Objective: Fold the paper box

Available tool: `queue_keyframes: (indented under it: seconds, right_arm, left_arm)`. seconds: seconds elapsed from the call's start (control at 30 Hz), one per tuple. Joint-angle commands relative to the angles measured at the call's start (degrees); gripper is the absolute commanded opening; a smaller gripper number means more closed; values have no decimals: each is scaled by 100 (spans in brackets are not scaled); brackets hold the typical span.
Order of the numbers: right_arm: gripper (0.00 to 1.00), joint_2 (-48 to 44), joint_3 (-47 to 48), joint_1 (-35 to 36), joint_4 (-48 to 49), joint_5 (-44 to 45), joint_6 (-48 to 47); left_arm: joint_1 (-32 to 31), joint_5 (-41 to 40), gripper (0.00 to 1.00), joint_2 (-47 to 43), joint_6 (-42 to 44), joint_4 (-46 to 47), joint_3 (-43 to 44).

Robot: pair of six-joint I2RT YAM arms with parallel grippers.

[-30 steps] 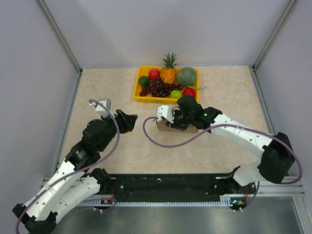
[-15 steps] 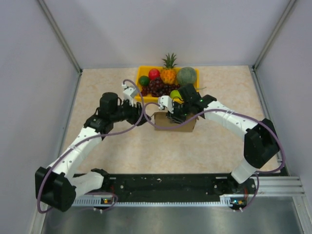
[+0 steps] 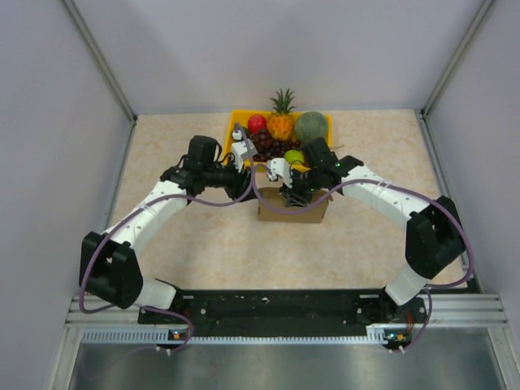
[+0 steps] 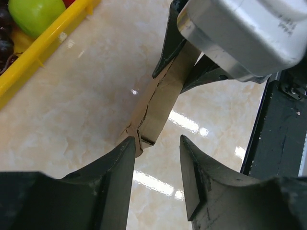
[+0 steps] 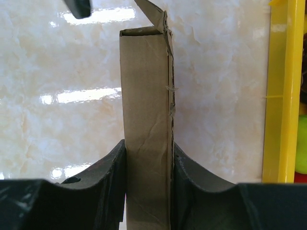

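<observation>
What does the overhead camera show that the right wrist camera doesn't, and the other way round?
Only the overhead view shows both whole arms, plus the pineapple and melon. Only the right wrist view shows, close up, the right gripper shut on a creased cardboard wall, with a torn-looking flap at its far end. Both show the paper box, the yellow fruit tray and the marbled table.

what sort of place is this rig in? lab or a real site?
Looks like a lab test cell: plain walls boxing in one table, left arm and right arm bolted to a rail, and a yellow tray of fruit, probably props.
</observation>
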Motion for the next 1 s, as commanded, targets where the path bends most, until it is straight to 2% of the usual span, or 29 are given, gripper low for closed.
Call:
queue_keyframes:
  seconds: [0.0,0.37,0.6,0.63,0.77,0.8,0.83,0.87,0.9,0.97]
  right_arm:
    - [13,29,428,-15,6,-239,-57]
    - [11,64,428,-15,-38,-186,-57]
    - [11,81,463,-7,-55,-186,-39]
    - [11,73,472,-15,-55,-186,-30]
    - [10,108,481,-7,-55,-160,14]
    - [9,125,472,2,-64,-151,31]
    - [9,134,472,11,-64,-125,31]
    - [9,134,472,2,-64,-116,49]
    - [9,143,481,2,-64,-107,58]
    - [9,160,498,28,-73,-116,75]
  left_arm:
    - [-114,-117,43,2,273,253,57]
    - [-211,-575,35,283,449,95,100]
    - [-237,-856,21,336,264,235,162]
    - [-237,-900,15,309,159,279,145]
    - [-246,-1024,7,265,-412,499,162]
    - [-246,-954,9,257,-561,578,162]
    - [-246,-884,16,256,-797,622,162]
    - [-246,-840,31,265,-913,649,162]
    - [-246,-813,35,265,-1053,666,162]
    - [-263,-716,35,256,-1072,684,162]
